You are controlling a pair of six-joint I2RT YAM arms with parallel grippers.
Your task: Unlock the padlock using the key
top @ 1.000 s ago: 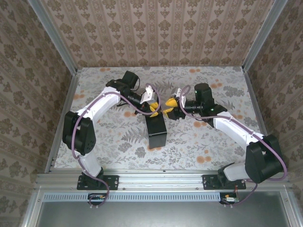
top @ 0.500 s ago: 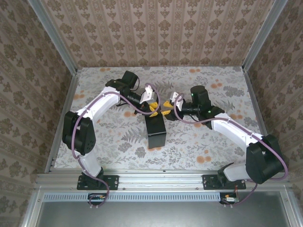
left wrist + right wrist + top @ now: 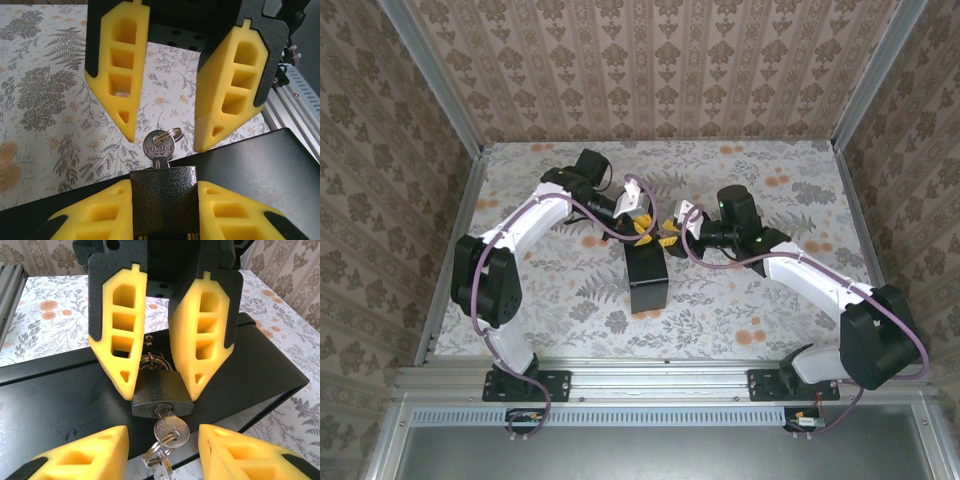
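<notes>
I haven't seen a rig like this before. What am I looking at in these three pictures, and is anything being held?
These are two robot arms bolted at the near edge of a flower-patterned table. The wide picture comes from a fixed camera above and behind them. The two close-ups come from a camera on each wrist, so the yellow fingers at the bottom of each close-up belong to that arm. A black box lies on the table. Over it, the left gripper clamps a small dark padlock by its sides. A key with a ring sits in the lock's keyhole. The right gripper is open, with one finger on either side of the key, not gripping it.
</notes>
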